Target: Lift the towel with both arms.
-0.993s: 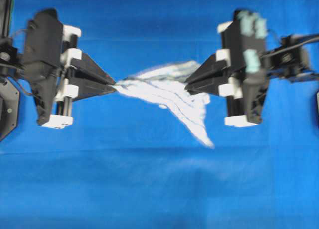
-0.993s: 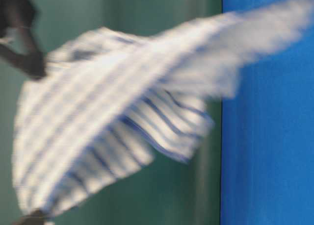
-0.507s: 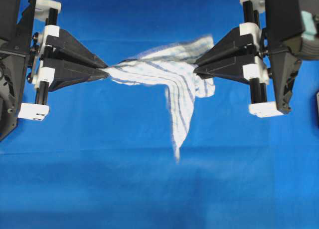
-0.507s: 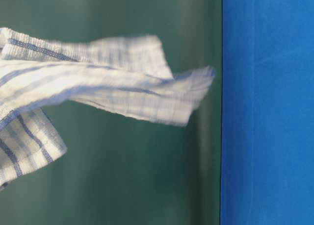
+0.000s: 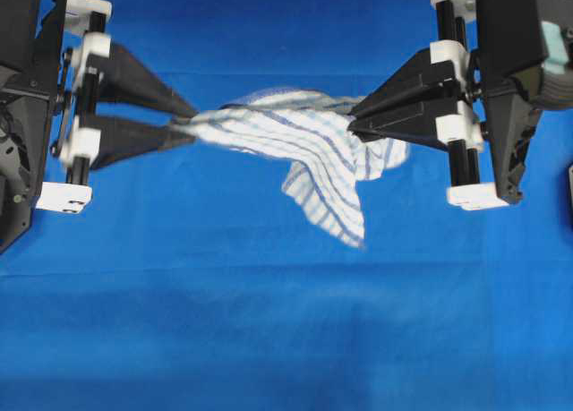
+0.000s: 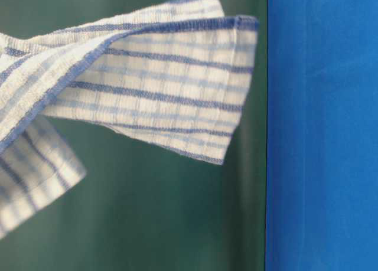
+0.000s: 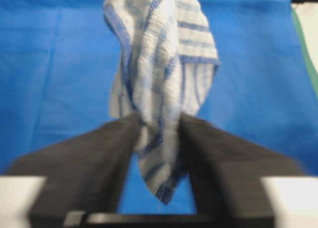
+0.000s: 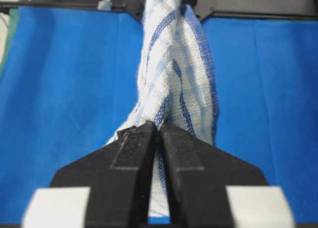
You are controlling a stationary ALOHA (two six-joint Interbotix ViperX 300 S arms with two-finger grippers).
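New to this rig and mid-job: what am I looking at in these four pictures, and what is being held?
Two black robot arms face each other over a plain blue tablecloth. One picture looks straight down, one looks along the table, and two come from cameras on the arms' wrists. Between the arms hangs a small white towel with blue check stripes, clear of the cloth. The right tool is pinched shut on one end. The left tool has the other end gripped between its jaws.
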